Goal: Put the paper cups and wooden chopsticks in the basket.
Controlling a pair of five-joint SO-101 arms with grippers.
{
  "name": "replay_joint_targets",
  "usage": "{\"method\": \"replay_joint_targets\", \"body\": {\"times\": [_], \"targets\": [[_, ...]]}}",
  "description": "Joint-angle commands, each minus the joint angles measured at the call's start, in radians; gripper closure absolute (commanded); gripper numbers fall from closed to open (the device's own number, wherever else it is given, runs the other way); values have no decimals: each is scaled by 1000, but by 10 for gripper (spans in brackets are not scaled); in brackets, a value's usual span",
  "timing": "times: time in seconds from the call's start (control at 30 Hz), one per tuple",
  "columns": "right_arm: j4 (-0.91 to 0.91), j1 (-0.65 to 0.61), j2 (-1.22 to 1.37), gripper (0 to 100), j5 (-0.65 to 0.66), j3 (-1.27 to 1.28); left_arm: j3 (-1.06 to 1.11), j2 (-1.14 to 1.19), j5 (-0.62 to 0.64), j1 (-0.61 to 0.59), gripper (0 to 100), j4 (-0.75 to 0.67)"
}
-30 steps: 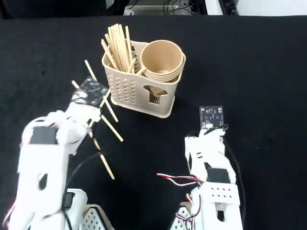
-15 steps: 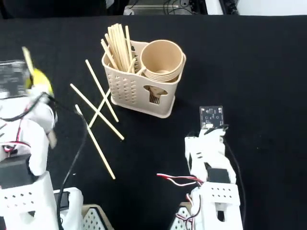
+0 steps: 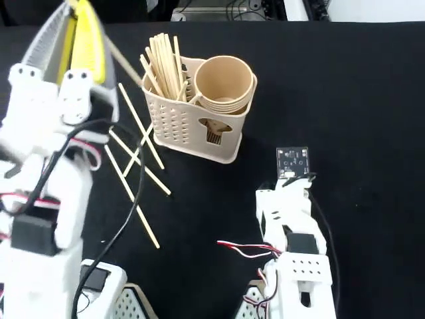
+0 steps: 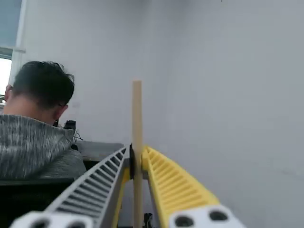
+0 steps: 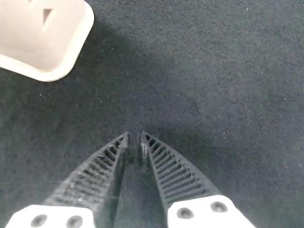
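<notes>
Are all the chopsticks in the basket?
No, several chopsticks lie on the table beside the basket.

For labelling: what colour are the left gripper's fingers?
Fingers: one yellow, one grey; left wrist view.

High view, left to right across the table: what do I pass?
Left hand gripping a chopstick → loose chopsticks on the table → basket, its bundled chopsticks left of the cups → right arm.

Basket (image 5: 45, 35) mostly beyond the edge
</notes>
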Motion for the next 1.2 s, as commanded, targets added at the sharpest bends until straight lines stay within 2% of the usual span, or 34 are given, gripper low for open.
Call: {"method": "replay_joint_targets", "body": {"times": [0.0,0.27,0.6,0.67,0.77,0.93,1.17], "targets": [[3,-14,-15,956,11,-1,-42,124,58,12,971,-66],[-2,-14,-15,956,11,-1,171,172,75,13,971,-255],[-2,-14,-15,956,11,-1,363,160,75,22,970,-253],[-2,-14,-15,956,11,-1,381,160,75,24,942,-242],[-2,-14,-15,956,11,-1,349,144,109,22,827,-71],[-2,-14,-15,956,11,-1,163,77,215,-42,768,385],[-2,-14,-15,956,11,-1,-70,123,422,-314,766,888]]}}
